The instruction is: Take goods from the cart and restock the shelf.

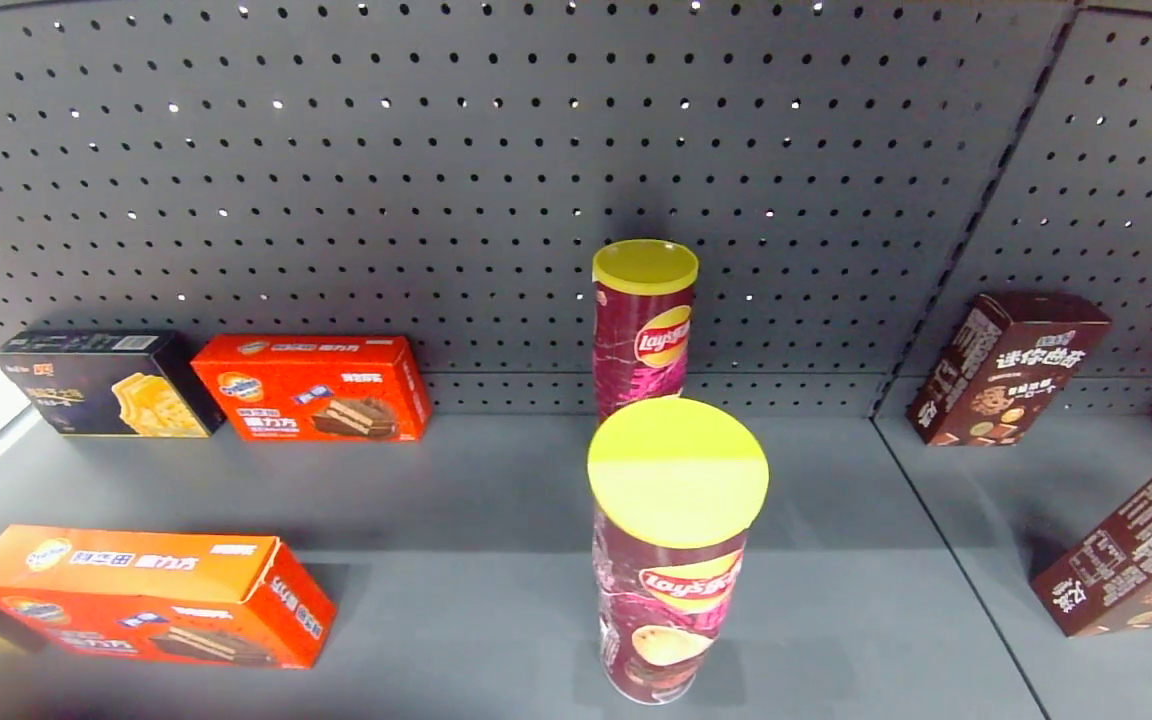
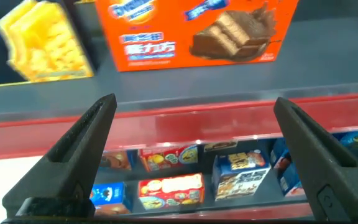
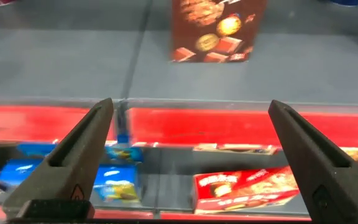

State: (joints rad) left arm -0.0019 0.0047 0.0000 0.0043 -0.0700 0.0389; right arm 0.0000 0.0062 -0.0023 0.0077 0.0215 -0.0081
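- The tall maroon cardboard chip canister (image 1: 671, 600) with a yellow-green plastic lid (image 1: 677, 470) stands upright at the front middle of the shelf. A second, matching canister (image 1: 644, 330) stands upright behind it, against the back panel.
- The grey metal shelf deck (image 1: 476, 520) carries all the goods, backed by a dark perforated panel (image 1: 436, 150).
- A flat orange cake box (image 1: 151, 595) lies at the front left. Another orange box (image 1: 316, 388) and a navy biscuit box (image 1: 106, 385) lean side by side at the back left.
- Two brown cookie cartons (image 1: 1006, 365) (image 1: 1131, 550) stand tilted in the bay on the right.
- The left gripper (image 2: 194, 102) hangs before the shelf's red front edge (image 2: 229, 124), its fingers spread wide and empty.
- The right gripper (image 3: 190, 104) hangs likewise, below a brown carton (image 3: 216, 28), its fingers parted and holding nothing.
- Handling, as a judgement: the canisters are likely light, stiff and smooth, and tip easily. Take hold around the middle of the body, not at the lid. The cartons are likely light and dent under a hard squeeze, so grip them across the narrow faces.
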